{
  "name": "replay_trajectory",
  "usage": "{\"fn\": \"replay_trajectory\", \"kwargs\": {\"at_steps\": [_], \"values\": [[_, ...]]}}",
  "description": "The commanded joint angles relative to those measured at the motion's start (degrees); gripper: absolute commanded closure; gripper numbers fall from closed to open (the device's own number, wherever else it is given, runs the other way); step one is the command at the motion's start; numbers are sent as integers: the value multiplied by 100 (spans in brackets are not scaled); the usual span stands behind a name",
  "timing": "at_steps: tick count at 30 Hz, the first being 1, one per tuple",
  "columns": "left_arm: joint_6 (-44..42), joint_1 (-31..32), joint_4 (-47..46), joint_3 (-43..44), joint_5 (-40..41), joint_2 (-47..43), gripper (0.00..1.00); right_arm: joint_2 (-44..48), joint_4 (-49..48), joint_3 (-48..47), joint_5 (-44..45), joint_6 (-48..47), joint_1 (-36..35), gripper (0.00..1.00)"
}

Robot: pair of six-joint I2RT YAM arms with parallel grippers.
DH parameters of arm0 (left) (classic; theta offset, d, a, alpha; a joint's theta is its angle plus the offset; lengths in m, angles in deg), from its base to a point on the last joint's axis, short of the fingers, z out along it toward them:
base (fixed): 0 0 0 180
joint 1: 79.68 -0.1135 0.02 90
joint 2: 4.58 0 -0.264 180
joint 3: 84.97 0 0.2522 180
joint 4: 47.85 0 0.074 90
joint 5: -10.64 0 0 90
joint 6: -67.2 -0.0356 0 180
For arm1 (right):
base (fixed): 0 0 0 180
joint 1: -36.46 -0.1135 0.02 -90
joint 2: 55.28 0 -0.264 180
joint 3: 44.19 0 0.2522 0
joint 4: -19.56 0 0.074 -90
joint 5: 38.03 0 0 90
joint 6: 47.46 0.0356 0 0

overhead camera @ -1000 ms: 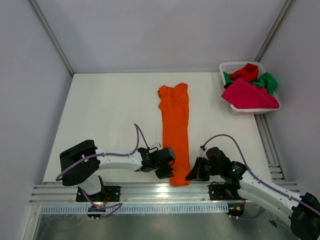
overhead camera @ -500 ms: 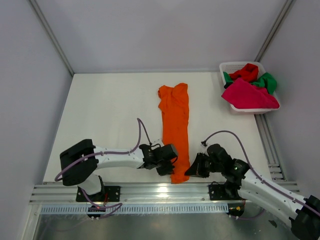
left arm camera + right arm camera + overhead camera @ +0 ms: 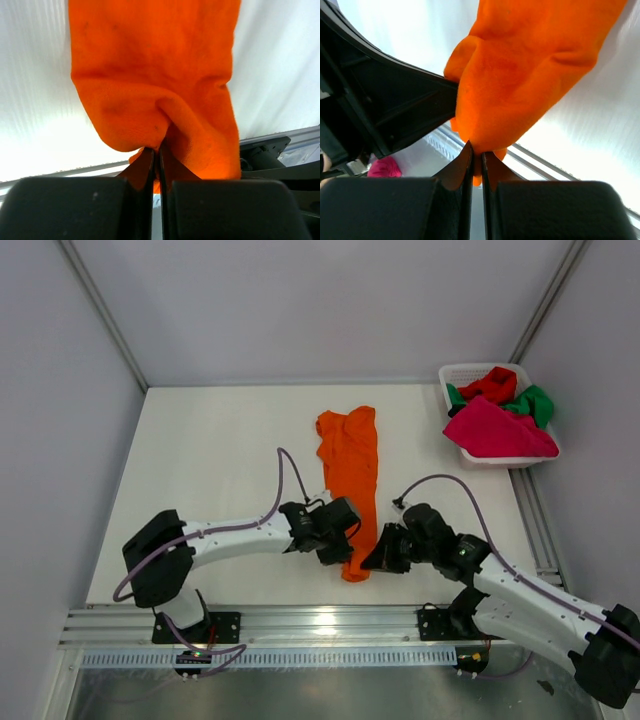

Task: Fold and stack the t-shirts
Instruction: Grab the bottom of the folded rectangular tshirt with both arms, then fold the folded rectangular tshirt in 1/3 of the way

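The bright orange t-shirt [image 3: 350, 465] lies as a long narrow strip down the middle of the white table. Its near end is lifted and bunched. My left gripper [image 3: 345, 548] is shut on the near left corner of the orange t-shirt [image 3: 155, 90]. My right gripper [image 3: 375, 558] is shut on the near right corner of the orange t-shirt [image 3: 520, 75]. The two grippers are close together. The magenta-pink t-shirt [image 3: 495, 430], red t-shirt [image 3: 492, 384] and green t-shirt [image 3: 532, 402] lie heaped in the basket.
The white lattice basket [image 3: 455, 375] stands at the back right corner of the table. A metal rail [image 3: 320, 625] runs along the table's near edge. Grey walls close in the left, right and back sides.
Both grippers have moved away from the near edge toward the table's middle, carrying the orange t-shirt's near end with them. The strip on the table is shorter now.
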Motion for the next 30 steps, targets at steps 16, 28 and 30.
{"fn": "replay_trajectory", "kwargs": {"at_steps": [16,28,30], "values": [[-1495,-1441,1097,1259,483,-80,100,-1497,239,-1729,203,-1483,1248,97],[-2304,-2152,1439,3427,-272,1826,100,-2762,169,-2564,71,-2274,2074,97],[-2488,-2232,1658,3780,-273,2238,100,-2912,196,-2722,79,-2432,2163,97]]}}
